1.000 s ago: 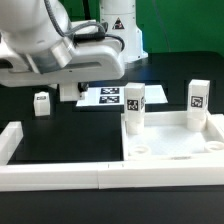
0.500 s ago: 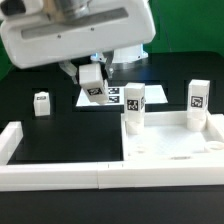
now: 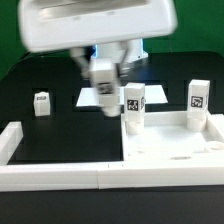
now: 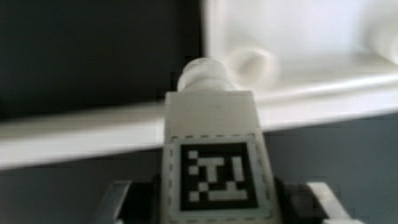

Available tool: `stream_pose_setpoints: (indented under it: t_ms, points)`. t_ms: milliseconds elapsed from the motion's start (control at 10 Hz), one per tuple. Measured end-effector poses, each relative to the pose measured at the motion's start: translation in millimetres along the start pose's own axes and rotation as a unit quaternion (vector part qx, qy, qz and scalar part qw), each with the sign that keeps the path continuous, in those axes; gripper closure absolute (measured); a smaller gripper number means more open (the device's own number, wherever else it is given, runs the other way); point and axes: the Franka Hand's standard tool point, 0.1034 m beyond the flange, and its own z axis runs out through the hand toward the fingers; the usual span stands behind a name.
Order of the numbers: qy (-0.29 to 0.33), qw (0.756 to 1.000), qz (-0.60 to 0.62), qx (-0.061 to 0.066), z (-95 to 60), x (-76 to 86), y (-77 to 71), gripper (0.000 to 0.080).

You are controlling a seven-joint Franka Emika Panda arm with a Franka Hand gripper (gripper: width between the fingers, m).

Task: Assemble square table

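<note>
Nearest, the square tabletop (image 3: 165, 150) lay on the counter (image 3: 60, 130) with two legs (image 3: 133, 108) standing upright on it. Further back, the fingers (image 4: 125, 205) were clamped on another leg (image 3: 103, 75), hanging in the air; a tilted leg could miss its corner socket and jam.

Bulky white arm (image 3: 95, 25); white gripper (image 4: 217, 205)

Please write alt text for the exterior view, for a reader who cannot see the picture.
The gripper holds a white tagged leg over the black table, beside the square tabletop, on which two other legs stand upright at two corners. A fourth leg lies alone at the exterior view's left.
</note>
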Motion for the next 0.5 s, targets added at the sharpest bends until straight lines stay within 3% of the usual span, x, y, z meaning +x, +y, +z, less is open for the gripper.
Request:
stream_pose_setpoints:
  t_ms: [100,200,500]
  points:
    - [0.054,0.999,-0.006,-0.004,1.8,8.5,-13.9,0.0515]
    - [0.081,0.996,-0.017,-0.015,3.6,4.6,-7.2,0.0515]
    - [0.079,0.997,-0.016,-0.016,5.3,1.6,-6.0,0.0515]
